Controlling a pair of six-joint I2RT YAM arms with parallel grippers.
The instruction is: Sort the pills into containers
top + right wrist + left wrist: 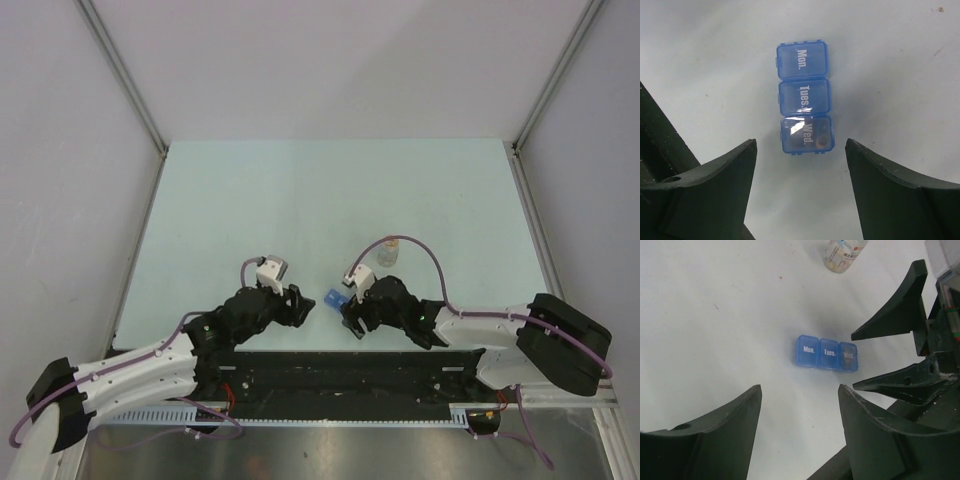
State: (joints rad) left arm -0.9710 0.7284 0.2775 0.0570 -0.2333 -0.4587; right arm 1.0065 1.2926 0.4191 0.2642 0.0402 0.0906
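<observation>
Lying flat on the worktop (pixel 300 200), the blue box (pixel 336 298) sits between the two claws, and neither one touches it. The right claw (pixel 800 170) is spread. The box is just ahead of its tips, in line with the gap, with the Wed. end nearest and the Mon. end farthest. The left claw (pixel 800 425) is spread too and pinches nothing; the box lies ahead of it, a little apart. All three lids are shut, and something dark shows through the Wed. lid. A small bottle (pixel 387 254) stands farther out on the worktop, apart from the box.
</observation>
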